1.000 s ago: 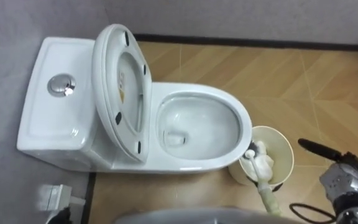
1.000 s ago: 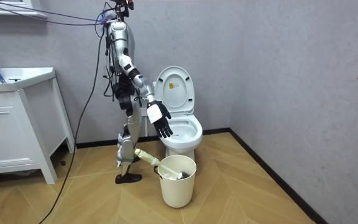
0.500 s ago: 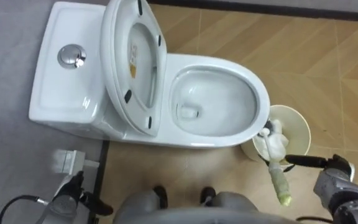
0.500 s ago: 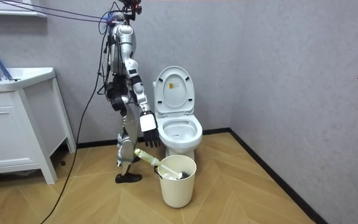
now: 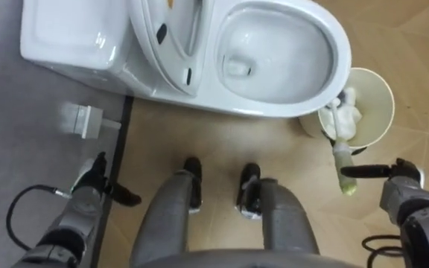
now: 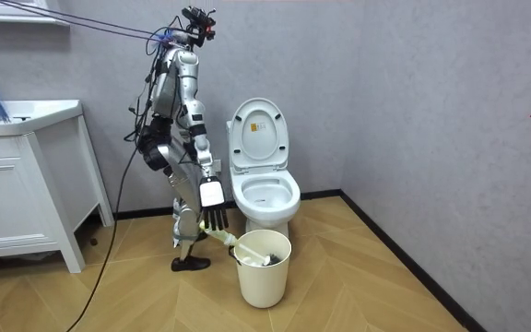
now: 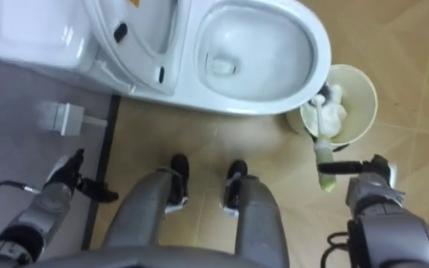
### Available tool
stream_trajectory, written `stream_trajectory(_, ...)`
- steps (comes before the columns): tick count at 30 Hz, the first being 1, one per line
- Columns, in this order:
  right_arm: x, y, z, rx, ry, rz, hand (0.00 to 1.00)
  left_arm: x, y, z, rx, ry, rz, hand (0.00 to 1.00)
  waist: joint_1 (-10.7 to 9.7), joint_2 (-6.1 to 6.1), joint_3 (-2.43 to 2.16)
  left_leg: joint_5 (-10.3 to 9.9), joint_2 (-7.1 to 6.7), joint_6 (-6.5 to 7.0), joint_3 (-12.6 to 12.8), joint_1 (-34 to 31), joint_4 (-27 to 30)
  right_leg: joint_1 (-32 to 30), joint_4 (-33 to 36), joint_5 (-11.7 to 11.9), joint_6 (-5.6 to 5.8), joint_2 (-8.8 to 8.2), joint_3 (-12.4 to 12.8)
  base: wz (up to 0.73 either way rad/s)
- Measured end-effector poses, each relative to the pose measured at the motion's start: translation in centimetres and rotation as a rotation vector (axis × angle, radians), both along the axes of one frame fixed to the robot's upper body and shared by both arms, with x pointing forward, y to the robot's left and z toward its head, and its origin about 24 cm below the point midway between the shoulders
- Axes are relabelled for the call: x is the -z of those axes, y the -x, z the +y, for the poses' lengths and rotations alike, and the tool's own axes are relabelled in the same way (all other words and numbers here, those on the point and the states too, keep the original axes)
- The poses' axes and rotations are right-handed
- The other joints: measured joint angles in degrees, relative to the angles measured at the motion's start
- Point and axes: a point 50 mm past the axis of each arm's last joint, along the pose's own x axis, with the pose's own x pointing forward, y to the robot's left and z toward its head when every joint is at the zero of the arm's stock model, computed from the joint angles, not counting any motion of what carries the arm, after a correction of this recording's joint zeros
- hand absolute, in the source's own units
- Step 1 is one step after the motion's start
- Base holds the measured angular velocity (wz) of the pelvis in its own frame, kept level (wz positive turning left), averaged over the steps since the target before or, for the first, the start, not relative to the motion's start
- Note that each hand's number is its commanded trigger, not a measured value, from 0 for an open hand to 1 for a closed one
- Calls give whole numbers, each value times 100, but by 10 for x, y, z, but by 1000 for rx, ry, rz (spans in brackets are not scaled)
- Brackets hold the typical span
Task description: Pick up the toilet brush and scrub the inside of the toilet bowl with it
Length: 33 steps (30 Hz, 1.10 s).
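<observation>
Right hand (image 5: 402,190), lower right of frame: fingers straight, holding nothing, one fingertip just beside the brush (image 5: 342,155) handle. The brush head rests in the bucket (image 5: 383,112), its handle leaning over the rim. The bucket stands beside the toilet (image 5: 339,53) at top. Left hand (image 5: 88,192), lower left: relaxed, empty.

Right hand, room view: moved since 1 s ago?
Yes. The right hand has dropped down and toward the room view's left, from level with the toilet bowl to just above the brush handle sticking out of the bin.
</observation>
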Motion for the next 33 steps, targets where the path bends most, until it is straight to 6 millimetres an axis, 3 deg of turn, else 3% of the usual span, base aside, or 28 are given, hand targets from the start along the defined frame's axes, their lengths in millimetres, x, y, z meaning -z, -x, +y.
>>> stream_trajectory(7,-22,-24,-13,25,3,-94,0,-27,-40,-10,-8,4,-195,0,78,34,16,1,-9,30,54,-861,392,-914,545,-98,-51,-146,-12,3)
stream_trajectory(11,-31,-29,-22,28,20,-114,0,-38,-54,-13,-26,7,-268,0,55,24,28,-43,-131,36,85,-1169,650,-1318,1048,-325,-75,-342,22,19)
stream_trajectory(19,-37,-40,-20,-18,5,-144,0,-58,-76,-20,10,15,-380,0,57,8,56,-202,-78,8,24,-1807,1206,-1871,1553,-475,-155,-398,-31,4)
stream_trajectory(26,-45,-52,-18,-46,11,-169,0,-82,-95,-26,70,-17,-496,0,65,49,100,-261,-81,70,26,-2199,1573,-2258,1883,-503,-137,-420,13,0)
stream_trajectory(33,-50,-56,-20,-21,-94,-240,0,-94,-105,-32,110,-15,-542,0,92,87,122,-312,-105,112,74,-2462,1845,-2546,2177,-553,-110,-467,77,-1)
